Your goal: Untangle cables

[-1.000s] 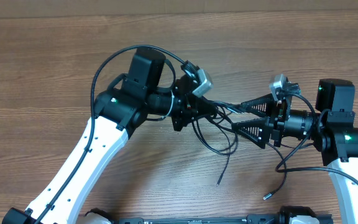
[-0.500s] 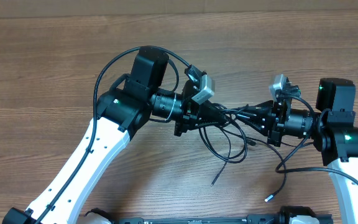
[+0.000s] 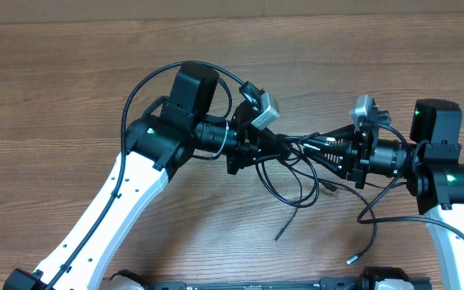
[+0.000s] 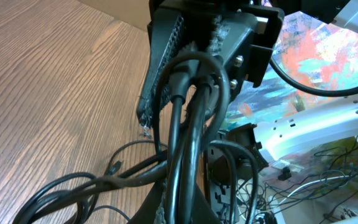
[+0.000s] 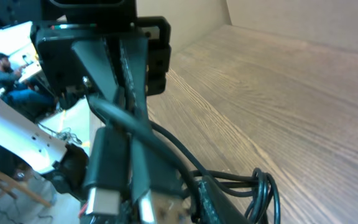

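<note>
Cables (image 3: 300, 165) were bunched at ctr-right of the overhead frame, strung between the two grippers. L gripper (image 3: 284, 150) reached in from the left and was clenched on the bundle. R wrist view showed its fingers pressed together at upper left of frame, w/ cords running out between them. R gripper (image 3: 325, 153) reached in from the right, met it almost tip to tip, and was partly open around the same bundle. L wrist view showed several cords between its ridged pads (image 4: 165, 62) at top ctr. Gripper tips sat just beside each other, w/ only a short run of cord between.

Slack loops spread below the grippers toward lower ctr of the overhead frame. Two free ends lay on the table (image 3: 71, 97): one at lower ctr (image 3: 276, 238), the other near lower right (image 3: 350, 259), well apart. One plug (image 5: 104, 183) w/ a metal tip showed at lower left of R wrist view. Which cord it belonged to could not be told.
</note>
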`<action>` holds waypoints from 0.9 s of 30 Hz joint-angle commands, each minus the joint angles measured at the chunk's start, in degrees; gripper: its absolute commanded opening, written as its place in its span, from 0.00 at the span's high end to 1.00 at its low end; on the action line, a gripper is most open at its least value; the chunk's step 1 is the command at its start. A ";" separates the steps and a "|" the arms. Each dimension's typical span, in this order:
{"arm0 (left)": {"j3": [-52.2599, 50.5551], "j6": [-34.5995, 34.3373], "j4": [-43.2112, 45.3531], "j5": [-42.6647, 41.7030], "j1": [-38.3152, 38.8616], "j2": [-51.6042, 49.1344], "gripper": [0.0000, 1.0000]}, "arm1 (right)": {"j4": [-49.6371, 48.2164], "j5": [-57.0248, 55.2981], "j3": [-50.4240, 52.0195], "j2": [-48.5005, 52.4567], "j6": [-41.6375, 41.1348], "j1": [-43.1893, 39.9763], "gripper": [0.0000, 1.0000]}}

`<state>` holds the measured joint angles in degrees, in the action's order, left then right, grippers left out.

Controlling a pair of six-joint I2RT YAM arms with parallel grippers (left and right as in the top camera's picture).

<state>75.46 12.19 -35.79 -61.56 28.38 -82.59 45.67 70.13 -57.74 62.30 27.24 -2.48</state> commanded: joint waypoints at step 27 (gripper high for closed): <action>0.46 -25.70 -6.82 40.28 -0.24 0.09 0.96 | -1.22 1.99 -1.16 -0.76 0.04 0.26 0.96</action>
<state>75.46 -10.13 -42.70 -23.92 28.40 -82.59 44.64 70.52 -57.74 62.30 27.20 -2.22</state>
